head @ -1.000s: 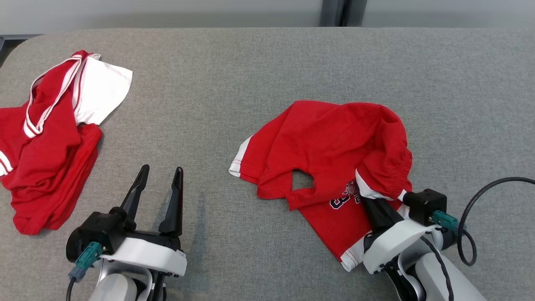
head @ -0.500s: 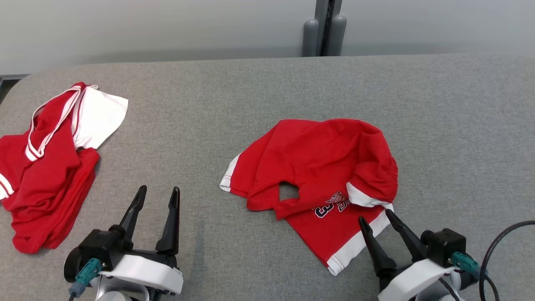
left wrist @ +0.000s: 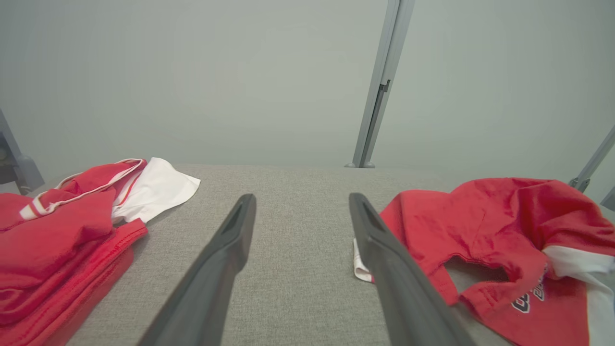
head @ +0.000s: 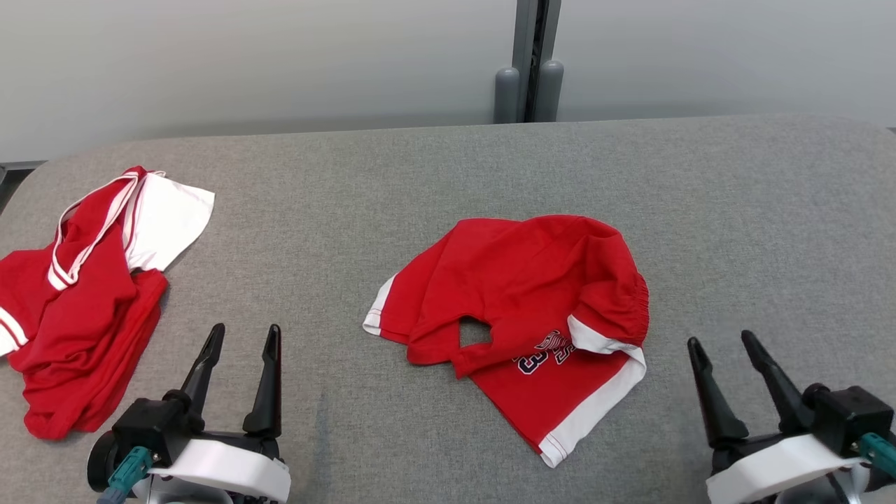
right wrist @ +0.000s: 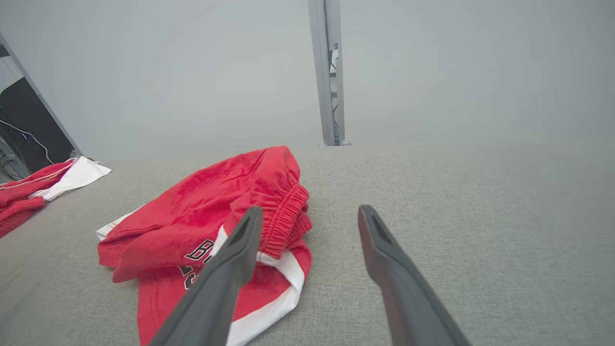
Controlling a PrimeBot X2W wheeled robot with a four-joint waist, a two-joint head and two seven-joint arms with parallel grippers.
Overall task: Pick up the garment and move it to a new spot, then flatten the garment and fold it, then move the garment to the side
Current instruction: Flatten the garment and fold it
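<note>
The garment (head: 532, 294) is a pair of red shorts with white trim and a dark print, lying crumpled at the middle of the grey table (head: 448, 175). My right gripper (head: 721, 340) stands open to the right of it, apart from the cloth, with nothing between its fingers. From the right wrist, the garment (right wrist: 202, 211) lies left of the open right gripper (right wrist: 310, 209). My left gripper (head: 245, 329) is open and empty at the lower left. In the left wrist view, the left gripper (left wrist: 301, 197) points between the garment (left wrist: 504, 226) and another red piece.
A second red and white garment (head: 84, 294) lies bunched at the table's left edge, also seen as a red heap (left wrist: 72, 216) from the left wrist. A grey post (head: 530, 70) stands behind the table's far edge, against a pale wall.
My right gripper has let go of the garment's near edge, opened and drawn back to the right. The head camera has tilted up, shifting the whole picture down. The left gripper stays open.
</note>
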